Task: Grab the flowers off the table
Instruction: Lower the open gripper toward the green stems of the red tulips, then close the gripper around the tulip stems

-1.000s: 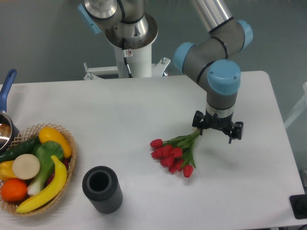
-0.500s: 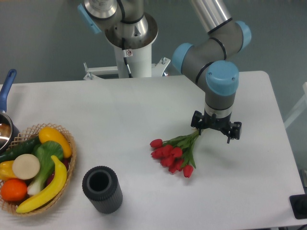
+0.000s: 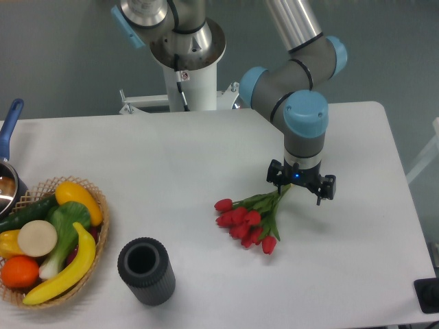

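Observation:
The flowers, a bunch of red tulip buds with green stems, lie flat on the white table right of centre, buds toward the front left and stem ends toward the back right. My gripper points straight down over the stem ends. Its black jaws look spread apart, with nothing held. The wrist hides the tips of the stems.
A black ribbed cylinder cup stands front left of the flowers. A wicker basket of fruit and vegetables sits at the left edge, with a blue-handled pot behind it. The robot base stands at the back.
The gripper has shifted slightly left and down, closer over the stem ends. The flowers have not moved.

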Motion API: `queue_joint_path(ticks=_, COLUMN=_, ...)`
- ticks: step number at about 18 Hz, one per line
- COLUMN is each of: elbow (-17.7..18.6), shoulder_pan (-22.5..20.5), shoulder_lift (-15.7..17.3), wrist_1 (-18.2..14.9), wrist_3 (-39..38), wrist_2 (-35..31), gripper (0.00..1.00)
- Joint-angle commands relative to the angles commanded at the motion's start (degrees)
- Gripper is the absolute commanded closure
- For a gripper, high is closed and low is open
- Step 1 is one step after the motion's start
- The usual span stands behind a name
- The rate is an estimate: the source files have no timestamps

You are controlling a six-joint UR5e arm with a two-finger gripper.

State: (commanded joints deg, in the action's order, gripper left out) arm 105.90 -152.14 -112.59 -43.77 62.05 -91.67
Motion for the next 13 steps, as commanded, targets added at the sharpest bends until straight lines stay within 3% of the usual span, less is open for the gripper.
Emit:
queue_joint_path(ticks=5, elbow=1.5, shoulder_pan=3.25, shoulder_lift=-0.53, wrist_1=0.0, wrist_3=-0.17, wrist_2=0.09, gripper=0.0)
queue_joint_path(ticks=13, elbow=1.59, shoulder_pan=4.57, shoulder_lift=-0.88, wrist_1=0.0, wrist_3=-0.35, wrist_2=0.09, gripper=0.0)
